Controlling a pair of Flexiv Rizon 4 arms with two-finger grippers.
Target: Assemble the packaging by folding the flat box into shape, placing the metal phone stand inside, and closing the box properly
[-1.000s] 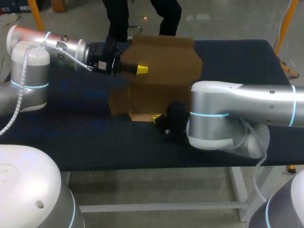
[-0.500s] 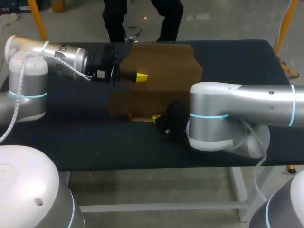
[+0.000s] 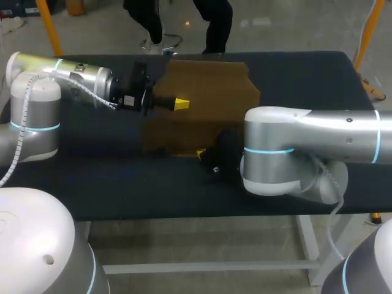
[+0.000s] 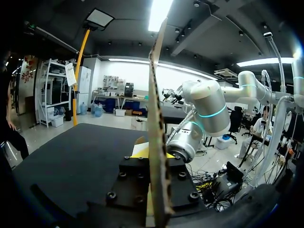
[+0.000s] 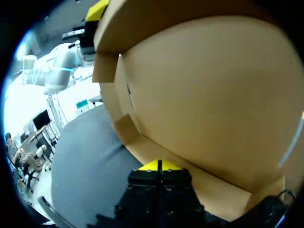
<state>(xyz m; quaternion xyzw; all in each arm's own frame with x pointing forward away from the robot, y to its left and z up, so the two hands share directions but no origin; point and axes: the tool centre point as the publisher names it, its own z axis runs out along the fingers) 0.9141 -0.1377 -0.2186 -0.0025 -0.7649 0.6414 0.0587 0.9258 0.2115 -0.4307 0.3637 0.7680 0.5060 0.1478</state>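
Now left gripper clamped on box panel, arm level; right gripper tips together beside box edge.

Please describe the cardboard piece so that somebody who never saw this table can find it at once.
Look at the dark table, in its middle and toward the far edge. There is the brown cardboard box, partly folded, with notched flaps along its sides. The left gripper holds its left part. It is the only brown box on the table.
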